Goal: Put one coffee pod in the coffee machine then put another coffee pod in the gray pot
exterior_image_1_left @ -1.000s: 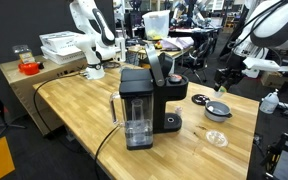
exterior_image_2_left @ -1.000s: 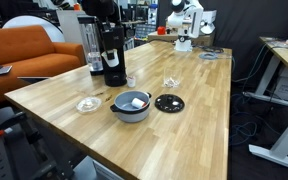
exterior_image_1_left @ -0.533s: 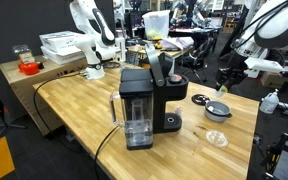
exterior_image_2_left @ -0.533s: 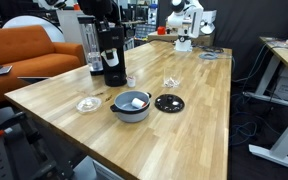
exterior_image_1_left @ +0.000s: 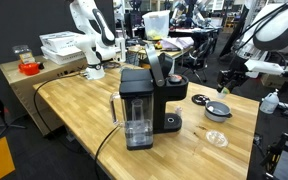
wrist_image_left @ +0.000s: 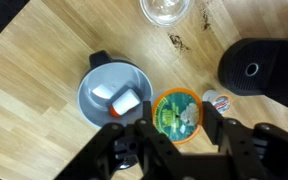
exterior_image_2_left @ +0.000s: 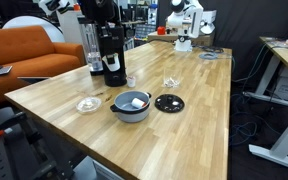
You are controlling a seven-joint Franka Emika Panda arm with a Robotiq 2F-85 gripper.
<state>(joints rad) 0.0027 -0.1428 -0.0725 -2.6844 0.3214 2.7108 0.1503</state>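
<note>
The fingers pinch a coffee pod between them, just beside the gray pot.

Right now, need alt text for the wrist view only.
Seen from above, the gripper holds an orange-rimmed, green-topped coffee pod just right of the round gray metal pot, which has a white pod inside. A black round lid and a clear glass dish lie on the wooden tabletop nearby.

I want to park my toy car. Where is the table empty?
The table is bare between the gray pot and its near edge, and beyond the far glass dish. It is crowded around the coffee machine, pot and black lid.
</note>
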